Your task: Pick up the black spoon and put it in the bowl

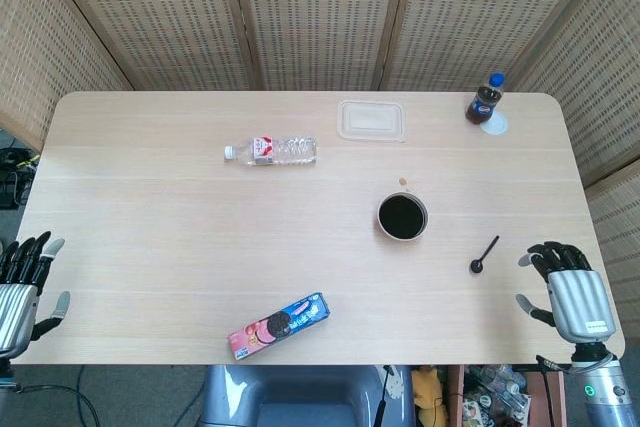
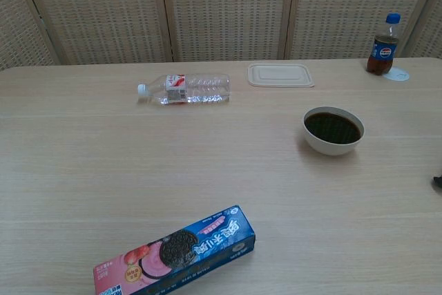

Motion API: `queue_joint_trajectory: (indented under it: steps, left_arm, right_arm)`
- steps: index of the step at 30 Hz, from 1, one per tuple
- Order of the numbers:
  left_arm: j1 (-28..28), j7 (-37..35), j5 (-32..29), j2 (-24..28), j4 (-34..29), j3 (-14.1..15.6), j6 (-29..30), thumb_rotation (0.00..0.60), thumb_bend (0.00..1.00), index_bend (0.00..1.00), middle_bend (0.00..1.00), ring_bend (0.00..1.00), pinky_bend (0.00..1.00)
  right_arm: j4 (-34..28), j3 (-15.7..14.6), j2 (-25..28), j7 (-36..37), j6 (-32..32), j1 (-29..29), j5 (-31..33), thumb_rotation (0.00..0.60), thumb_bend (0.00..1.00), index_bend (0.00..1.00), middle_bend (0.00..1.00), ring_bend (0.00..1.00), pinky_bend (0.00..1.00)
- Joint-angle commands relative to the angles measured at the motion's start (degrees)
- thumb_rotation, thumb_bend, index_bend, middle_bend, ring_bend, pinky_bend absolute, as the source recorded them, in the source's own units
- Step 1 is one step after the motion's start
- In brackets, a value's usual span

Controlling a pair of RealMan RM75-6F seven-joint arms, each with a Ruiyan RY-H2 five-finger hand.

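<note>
Nearest the robot lies a cookie box (image 2: pixel 176 255), flat on the pale wooden table (image 1: pixel 150 237) near its front edge and turned at a slant. Both hands sit at the front corners: the left hand (image 1: pixel 22 287) just off the table's left edge, the right hand (image 1: pixel 568 292) over the right front corner, each with fingers spread and holding nothing. Just beside the right hand's fingertips, the black spoon (image 1: pixel 484 255) lies flat on the wood, its handle angled away. Farther in stands the bowl (image 2: pixel 333 129), white outside and dark inside, apart from the spoon. Beyond it a clear water bottle (image 2: pixel 184 89) lies on its side, a translucent container (image 2: pixel 280 74) lid rests flat, and a cola bottle (image 2: pixel 382 46) stands upright at the far right corner. Woven screen panels (image 2: pixel 221 8) with wooden frames close off the room behind.
</note>
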Motion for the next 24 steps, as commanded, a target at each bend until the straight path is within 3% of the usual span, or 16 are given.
queue_joint_trajectory:
  steps: [1,17,21,24]
  left_arm:
    - [0.09,-0.01,-0.08,0.07,0.02,-0.02,0.02,0.6,0.45,0.07,0.04,0.0,0.0]
    - [-0.23,0.91,0.21,1.57,-0.89,-1.09,0.52,0.6,0.45,0.07,0.04,0.0,0.0]
    - [-0.61,1.32,0.71,1.97,-1.51,-1.32,0.5,0.6,0.45,0.07,0.04,0.0,0.0]
    - [-0.81,1.51,0.77,2.17,-1.78,-1.42,0.33,0.6,0.45,0.07,0.04,0.0,0.0]
  right_arm:
    - [0.07,-0.01,-0.09,0.0,-0.11,0.09,0.0,0.6,0.32,0.45,0.41,0.26,0.29]
    - [0.95,1.68,1.32,-0.17,-4.27,4.0,0.04,0.6,0.32,0.45,0.42,0.29,0.35]
    - [1.27,2.27,2.4,-0.35,-9.06,6.47,2.0,0.6,0.34,0.45,0.52,0.44,0.52]
    - [1.4,2.56,3.04,-0.79,-12.29,8.17,3.29,0.6,0.37,0.45,0.61,0.57,0.59]
